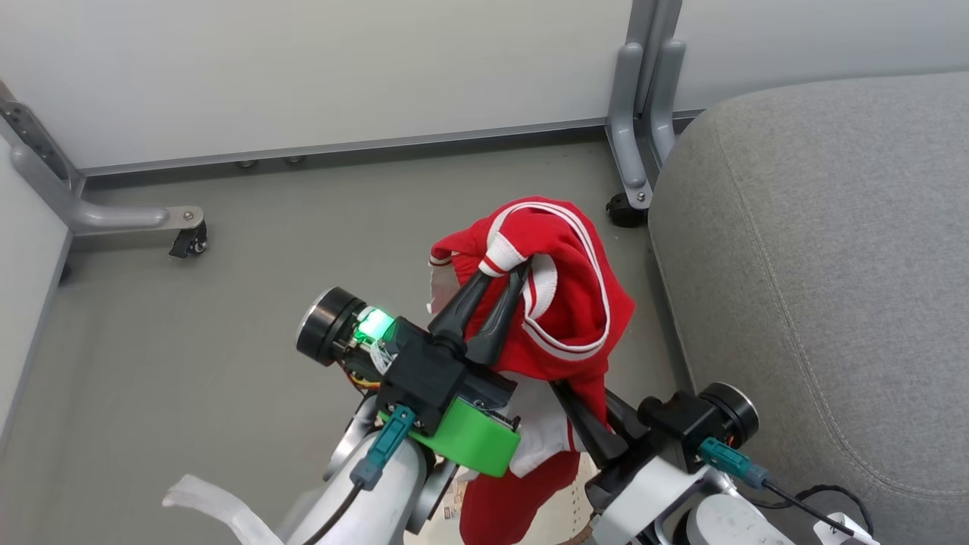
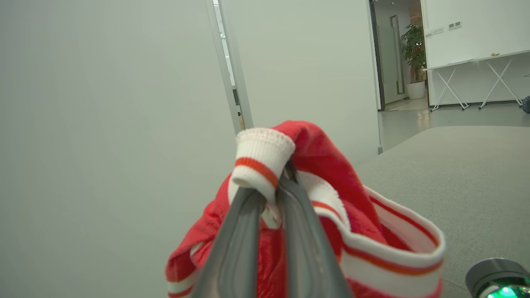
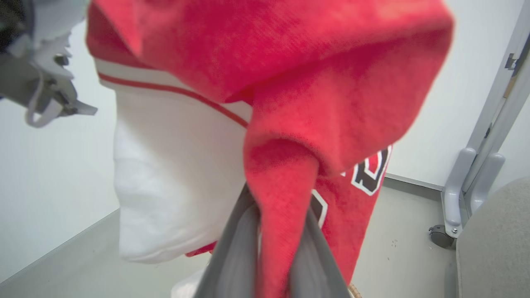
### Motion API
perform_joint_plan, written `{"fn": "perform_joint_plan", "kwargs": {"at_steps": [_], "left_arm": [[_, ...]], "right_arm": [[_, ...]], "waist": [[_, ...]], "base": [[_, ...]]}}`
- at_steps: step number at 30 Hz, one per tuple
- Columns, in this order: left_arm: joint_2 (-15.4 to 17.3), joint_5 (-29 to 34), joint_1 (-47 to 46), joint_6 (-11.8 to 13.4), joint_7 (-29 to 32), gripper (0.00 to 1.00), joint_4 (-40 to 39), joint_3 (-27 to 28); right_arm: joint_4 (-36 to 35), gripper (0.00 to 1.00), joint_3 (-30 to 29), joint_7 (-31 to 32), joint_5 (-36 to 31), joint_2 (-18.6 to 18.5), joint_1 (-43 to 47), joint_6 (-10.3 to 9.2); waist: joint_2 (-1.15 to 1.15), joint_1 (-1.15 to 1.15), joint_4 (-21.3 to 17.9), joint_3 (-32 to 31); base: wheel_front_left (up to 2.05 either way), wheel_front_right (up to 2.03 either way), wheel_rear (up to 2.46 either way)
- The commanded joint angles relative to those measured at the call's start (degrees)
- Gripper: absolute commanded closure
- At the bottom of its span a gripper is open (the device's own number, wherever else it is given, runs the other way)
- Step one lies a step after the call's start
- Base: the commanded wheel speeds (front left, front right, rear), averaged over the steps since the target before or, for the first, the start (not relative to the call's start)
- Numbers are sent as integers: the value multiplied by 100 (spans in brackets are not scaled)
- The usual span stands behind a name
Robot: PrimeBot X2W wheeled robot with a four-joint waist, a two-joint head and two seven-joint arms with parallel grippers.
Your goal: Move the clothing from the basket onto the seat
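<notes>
- The left gripper (image 1: 506,266) is clamping both fingers together on a white ribbed band with a red stripe, at the top of the clothing (image 1: 571,303).
- In the left wrist view, this band is folding over the fingertips (image 2: 244,231).
- The right gripper (image 3: 276,231) is pinching a lower red fold of the same clothing. Its fingers (image 3: 234,252) are sitting slightly apart, with the cloth filling the gap between them.
- The clothing is hanging in the air between the two grippers, clear of the floor (image 1: 227,303).
- In the head view, the clothing is hanging at the 9 o'clock side of the seat (image 1: 833,265). It is near the seat's rounded edge and is not resting on the seat.
- In the right wrist view, a white panel and dark numerals are showing on the hanging cloth.
- The basket (image 1: 568,515) is showing at 6 o'clock from the clothing, between the two forearms. The arms and cloth are covering most of it.
- A grey frame leg with a castor (image 1: 627,210) is standing at 12 o'clock from the clothing, just beside the seat's corner.
</notes>
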Motion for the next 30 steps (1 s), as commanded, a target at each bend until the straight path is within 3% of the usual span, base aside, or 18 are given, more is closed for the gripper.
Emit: {"fn": "perform_joint_plan", "kwargs": {"at_steps": [1, 7, 9, 10, 11, 30], "left_arm": [[3, 84, -5, 14, -11, 100, 44, 41], [6, 149, 130, 81, -11, 100, 129, 209], [7, 161, 170, 99, -11, 69, 150, 268], [6, 162, 193, 96, -10, 16, 168, 296], [10, 188, 208, 110, -11, 0, 181, 320], [18, 334, 411, 127, -9, 0, 224, 498]], "right_arm": [[-29, 100, -36, -18, -6, -24, -52, 0], [-96, 100, -140, -19, -18, -41, 73, 0], [-119, 100, -154, -19, 0, -52, 114, 0], [-131, 100, -162, -18, 8, -58, 127, 0], [-143, 100, -172, -18, 17, -58, 133, 0], [-238, 100, -331, -19, 26, -25, 199, 0]], "waist": [[0, 0, -26, 24], [0, 0, -59, -17], [0, 0, -61, -37], [0, 0, -61, -48], [0, 0, -62, -57], [0, 0, -39, -100]], "base": [[0, 0, 0], [0, 0, 0], [0, 0, 0], [0, 0, 0], [0, 0, 0], [0, 0, 0]]}}
